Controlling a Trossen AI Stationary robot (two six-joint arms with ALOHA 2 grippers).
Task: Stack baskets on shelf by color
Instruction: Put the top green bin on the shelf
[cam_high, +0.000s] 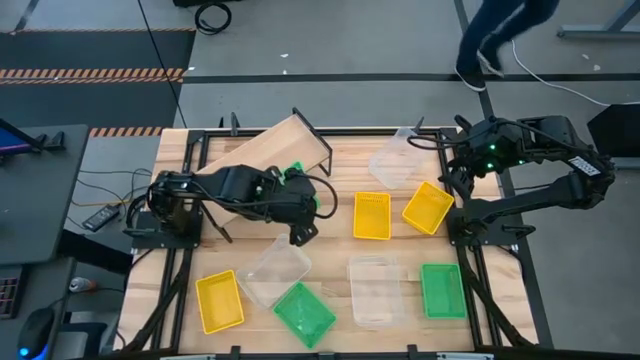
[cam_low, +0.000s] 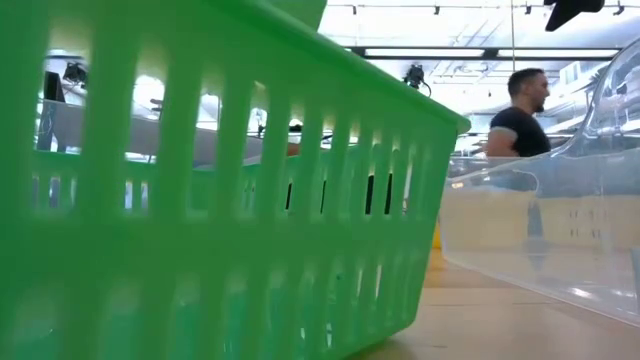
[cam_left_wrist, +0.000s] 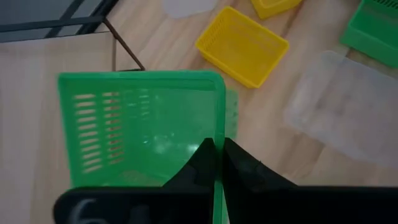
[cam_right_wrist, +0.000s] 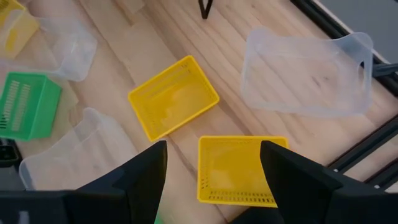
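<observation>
From above we see the left gripper (cam_high: 297, 192) pinching a green basket (cam_high: 295, 172) at the near right edge of the slanted shelf (cam_high: 265, 150), left of centre. The right gripper (cam_high: 452, 172) hangs spread and empty at the far right, over the gap between a clear basket (cam_high: 398, 160) and a yellow basket (cam_high: 428, 207). Another yellow basket (cam_high: 372, 216) lies mid-table; more yellow, clear and green ones sit along the near edge. At table height, we mostly see a green basket wall (cam_low: 220, 200) close up, a clear basket (cam_low: 550, 230) to its right, and a person (cam_low: 520, 115) in the room behind. On the left wrist, the fingers (cam_left_wrist: 239, 171) are pressed together on the green basket's rim (cam_left_wrist: 218, 124). On the right wrist, the fingers (cam_right_wrist: 146, 168) stand wide apart above two yellow baskets (cam_right_wrist: 236, 169), touching nothing.
</observation>
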